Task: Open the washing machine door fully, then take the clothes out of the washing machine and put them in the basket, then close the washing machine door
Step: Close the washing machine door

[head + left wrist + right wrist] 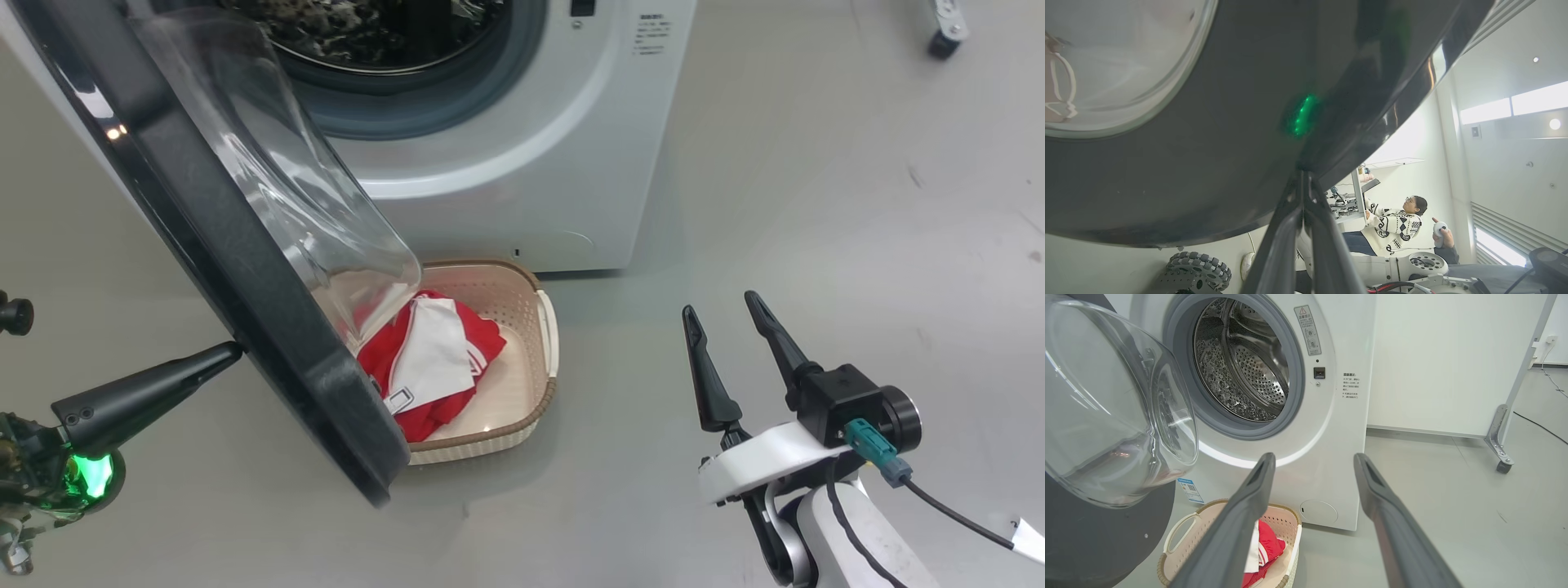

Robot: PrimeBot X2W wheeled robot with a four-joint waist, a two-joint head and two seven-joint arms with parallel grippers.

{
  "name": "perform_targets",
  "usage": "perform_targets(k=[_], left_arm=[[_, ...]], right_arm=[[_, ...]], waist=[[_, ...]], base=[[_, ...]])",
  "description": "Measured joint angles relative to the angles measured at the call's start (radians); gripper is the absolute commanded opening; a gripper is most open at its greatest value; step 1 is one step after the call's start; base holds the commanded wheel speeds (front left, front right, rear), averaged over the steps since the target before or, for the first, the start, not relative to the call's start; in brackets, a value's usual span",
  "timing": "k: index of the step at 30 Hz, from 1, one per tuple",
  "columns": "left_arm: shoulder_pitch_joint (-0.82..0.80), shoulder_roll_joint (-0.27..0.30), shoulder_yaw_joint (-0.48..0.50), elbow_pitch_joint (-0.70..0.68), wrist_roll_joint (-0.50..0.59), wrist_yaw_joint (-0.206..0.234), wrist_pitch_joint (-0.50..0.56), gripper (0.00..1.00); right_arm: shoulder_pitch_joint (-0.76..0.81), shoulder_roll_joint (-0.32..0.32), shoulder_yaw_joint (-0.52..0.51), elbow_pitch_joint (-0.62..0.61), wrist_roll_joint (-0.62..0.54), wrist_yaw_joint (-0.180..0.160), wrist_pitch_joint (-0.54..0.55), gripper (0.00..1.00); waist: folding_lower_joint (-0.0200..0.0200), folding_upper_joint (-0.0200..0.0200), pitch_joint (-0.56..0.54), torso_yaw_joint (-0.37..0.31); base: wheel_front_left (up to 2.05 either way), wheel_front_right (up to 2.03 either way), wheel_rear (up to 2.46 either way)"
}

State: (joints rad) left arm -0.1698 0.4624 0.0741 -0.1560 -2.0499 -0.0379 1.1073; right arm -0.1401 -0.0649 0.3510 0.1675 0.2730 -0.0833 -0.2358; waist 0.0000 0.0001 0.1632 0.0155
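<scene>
The washing machine door (pixel 245 269) stands partly swung out, its clear glass bowl (pixel 1114 408) facing the washing machine (pixel 522 163). No clothes show in the steel drum (pixel 1245 363). My left gripper (pixel 231 352) is shut with nothing held, and its tip touches the door's glossy black outer face (pixel 1208 143) near the rim; the tip meets the door where my left gripper (pixel 1303 174) points. The red clothes (pixel 433 359) with a white panel lie in the cream basket (pixel 490 265) on the floor under the door. My right gripper (pixel 720 306) hovers open right of the basket, and in its own view my right gripper (pixel 1313 457) points toward the machine's front.
The door overhangs the basket's left part. Bare grey floor spreads to the right of the machine. A metal leg on a caster (pixel 1498 445) stands at the far right. Behind the door, a person (pixel 1396 224) sits at a desk, and an omni wheel (pixel 1196 269) shows below.
</scene>
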Motion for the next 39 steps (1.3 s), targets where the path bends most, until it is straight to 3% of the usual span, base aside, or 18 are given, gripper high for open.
perform_targets(k=[14, 25, 39], left_arm=[[-0.103, -0.026, -0.051, -0.068, -0.004, 0.072, -0.024, 0.0], [-0.262, -0.046, -0.097, -0.072, -0.005, 0.132, -0.054, 0.0], [-0.456, -0.046, -0.095, -0.001, -0.007, 0.154, -0.129, 0.0]], right_arm=[[-0.049, 0.003, 0.013, -0.01, 0.001, -0.007, -0.008, 1.0], [-0.094, 0.005, 0.035, -0.028, 0.001, -0.007, -0.01, 1.0], [-0.149, 0.008, 0.065, -0.045, 0.04, -0.013, -0.012, 1.0]], waist=[[0.0, 0.0, 0.084, -0.135], [0.0, 0.0, 0.181, -0.201], [0.0001, 0.0, 0.305, -0.265]], base=[[0.0, 0.0, 0.0], [0.0, 0.0, 0.0], [0.0, 0.0, 0.0]])
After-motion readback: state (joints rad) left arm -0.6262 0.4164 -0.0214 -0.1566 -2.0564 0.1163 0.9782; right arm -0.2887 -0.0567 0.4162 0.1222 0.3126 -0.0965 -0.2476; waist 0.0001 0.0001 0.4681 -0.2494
